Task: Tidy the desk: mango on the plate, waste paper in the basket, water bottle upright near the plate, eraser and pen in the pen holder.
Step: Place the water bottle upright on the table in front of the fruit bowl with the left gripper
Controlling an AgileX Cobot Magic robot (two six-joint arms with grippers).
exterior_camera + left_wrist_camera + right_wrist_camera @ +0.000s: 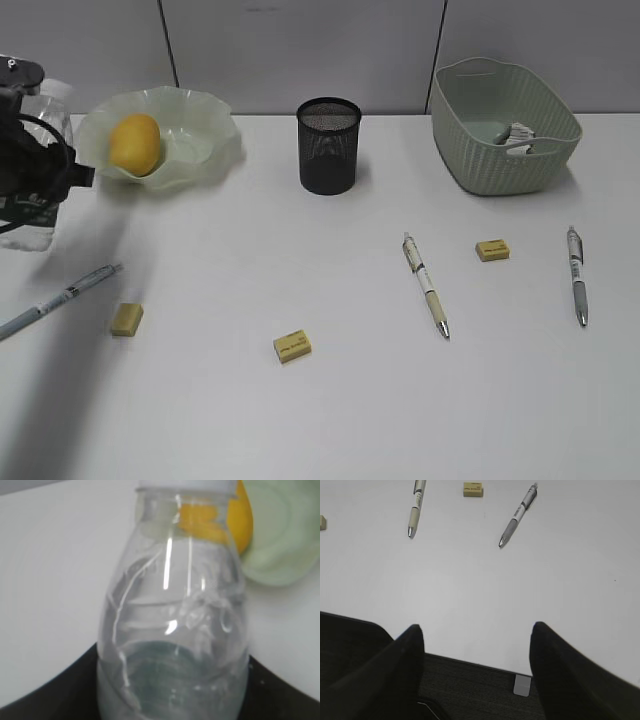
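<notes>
- Nearest, still loose on smooth white desk (330,420): three small yellow block erasers, one front (292,346), one left (127,319), one right (492,250); three slim pens (426,285), none in holder.
- Right gripper (475,645) spread wide, holding nothing, low at desk edge.
- Left gripper (30,180) seemingly clasping clear ribbed water bottle (175,630), upright beside plate (210,150).
- Black mesh pen holder (328,145) apparently empty.
- Done: glossy mango (134,144) on wavy translucent plate; crumpled waste paper (518,134) in woven-look basket (480,165).

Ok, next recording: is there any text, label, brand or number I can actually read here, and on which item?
None is legible.
Yellow rectangular erasers: dark print on top, too small to read.
Grey and beige pens: no readable markings.
Crumpled white waste paper in the sage-green woven-look basket: print not readable.
Clear plastic water bottle: label blurred behind plastic, unreadable.
</notes>
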